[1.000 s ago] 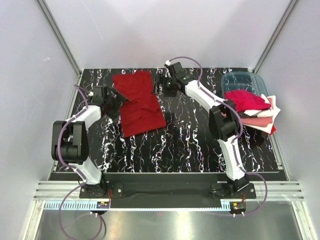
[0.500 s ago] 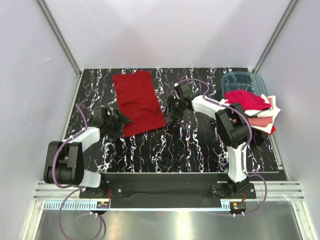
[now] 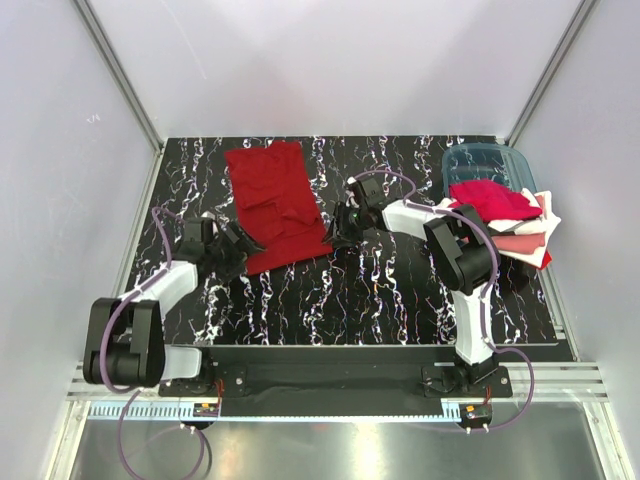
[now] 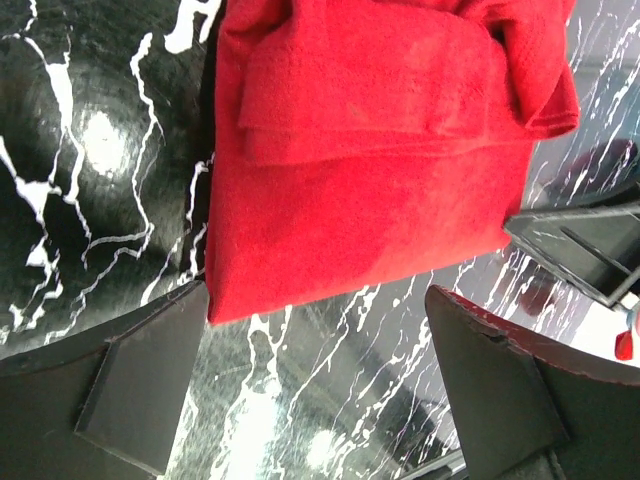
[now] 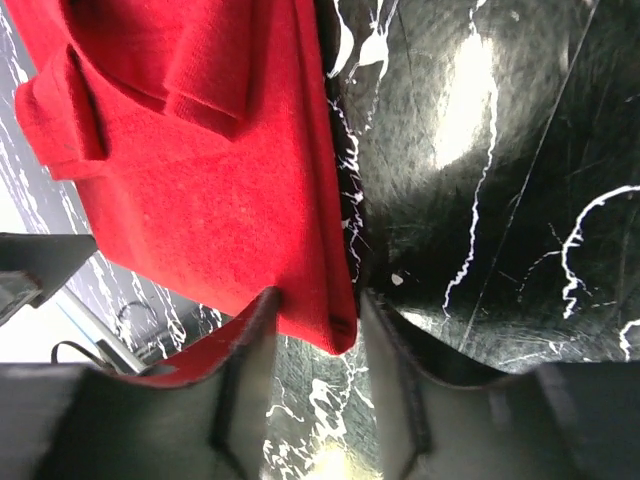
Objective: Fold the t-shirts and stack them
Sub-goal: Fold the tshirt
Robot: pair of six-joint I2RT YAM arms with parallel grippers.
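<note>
A deep red t-shirt (image 3: 277, 203) lies folded in a long strip on the black marbled table (image 3: 400, 290). My left gripper (image 3: 236, 249) is wide open at its near left corner; in the left wrist view the shirt (image 4: 380, 170) ends just above the open gripper (image 4: 318, 300). My right gripper (image 3: 341, 228) is at the near right corner. In the right wrist view the shirt's corner (image 5: 335, 325) lies between the partly closed fingers of the right gripper (image 5: 320, 300), with a gap showing.
A teal translucent bin (image 3: 487, 164) stands at the back right. A pile of red, pink and white shirts (image 3: 510, 222) lies partly in it and over its near edge. Grey walls enclose the table.
Both grippers have come from the shirt's far and middle part to its near corners. The red shirt lies flat on the table, as it did a second ago.
</note>
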